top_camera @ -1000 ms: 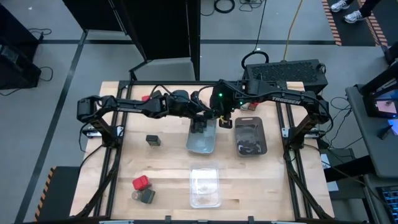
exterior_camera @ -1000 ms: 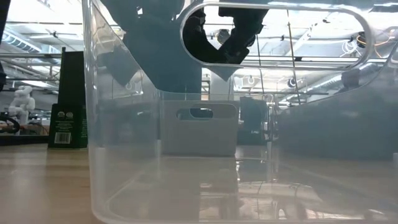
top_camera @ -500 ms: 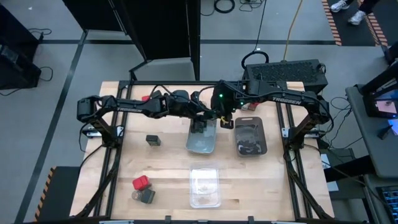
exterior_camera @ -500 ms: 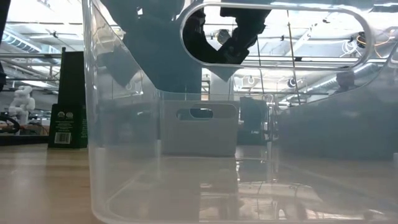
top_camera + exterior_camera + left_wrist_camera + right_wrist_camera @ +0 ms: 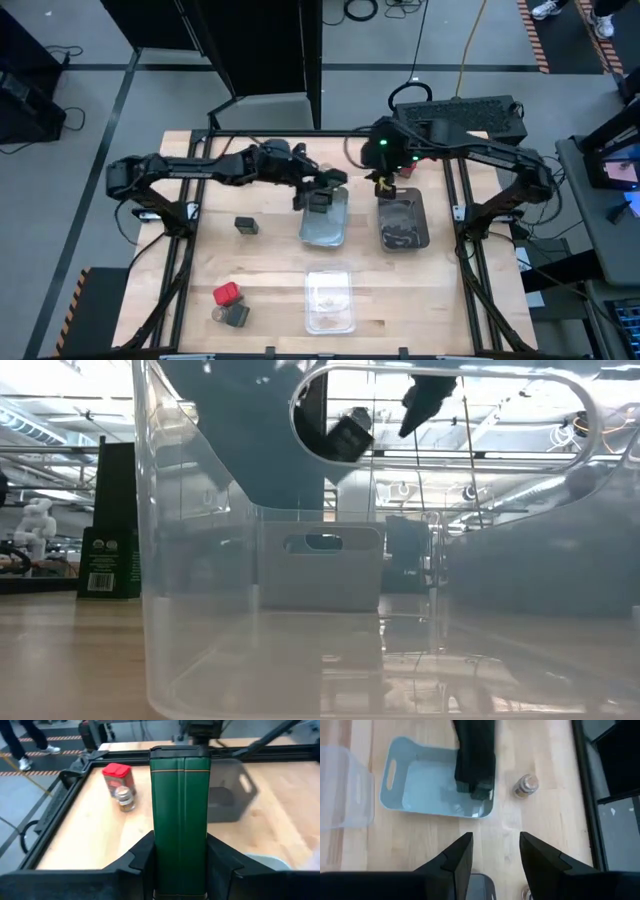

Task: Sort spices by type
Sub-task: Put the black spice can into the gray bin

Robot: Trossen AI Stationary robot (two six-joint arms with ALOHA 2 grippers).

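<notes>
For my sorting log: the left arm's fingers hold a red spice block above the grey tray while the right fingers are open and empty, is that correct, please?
Not quite: the block between the left gripper's fingers is dark green, not red, as the left wrist view shows. The rest stands: it hangs above the grey tray, and the right gripper is open and empty.

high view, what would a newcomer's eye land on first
Both dark arms meet over the middle of the table: the left end effector holds a dark green block above the pale tray, and the right end effector hangs open over the dark smoky tray. A red block stands out at the near left.
</notes>
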